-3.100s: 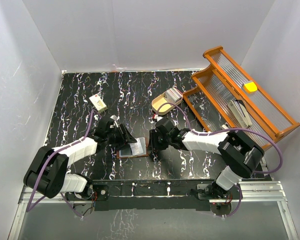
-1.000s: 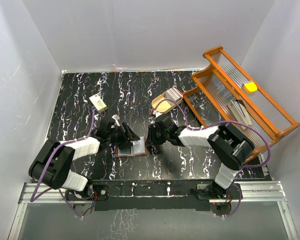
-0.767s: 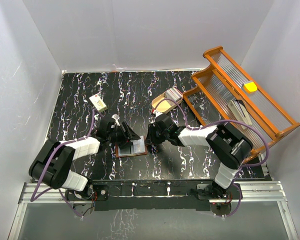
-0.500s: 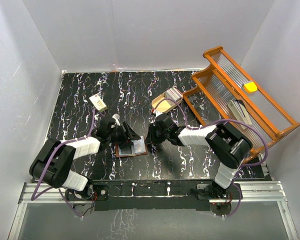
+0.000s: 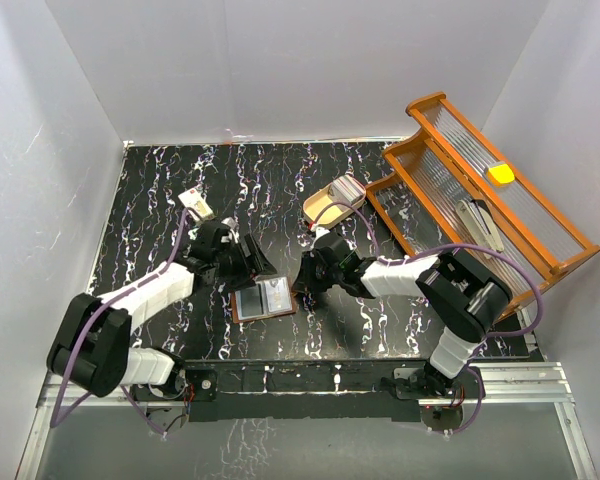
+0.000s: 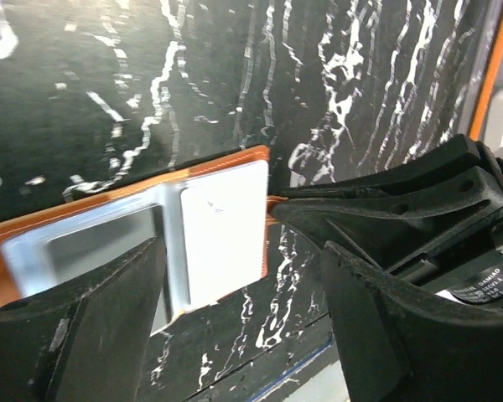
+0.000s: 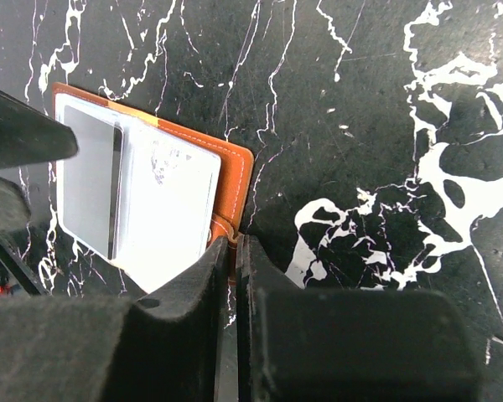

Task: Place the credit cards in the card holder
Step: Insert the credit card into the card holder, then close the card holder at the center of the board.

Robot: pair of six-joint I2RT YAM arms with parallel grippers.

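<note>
Right fingers [image 7: 172,322] pinch the card holder's [image 7: 235,177] edge; left fingers [image 6: 84,335] gape nearby.

Counter [image 5: 260,180]: black, white-veined marble pattern. Plain white walls [image 5: 280,70] on three sides, evenly lit. Aluminium rail [image 5: 540,378] along near edge.

I see the table [image 5: 150,190] black with white marble veining, the card holder [image 5: 265,300] orange-brown with pale grey lining, the far-right rack [image 5: 426,104] orange.
</note>
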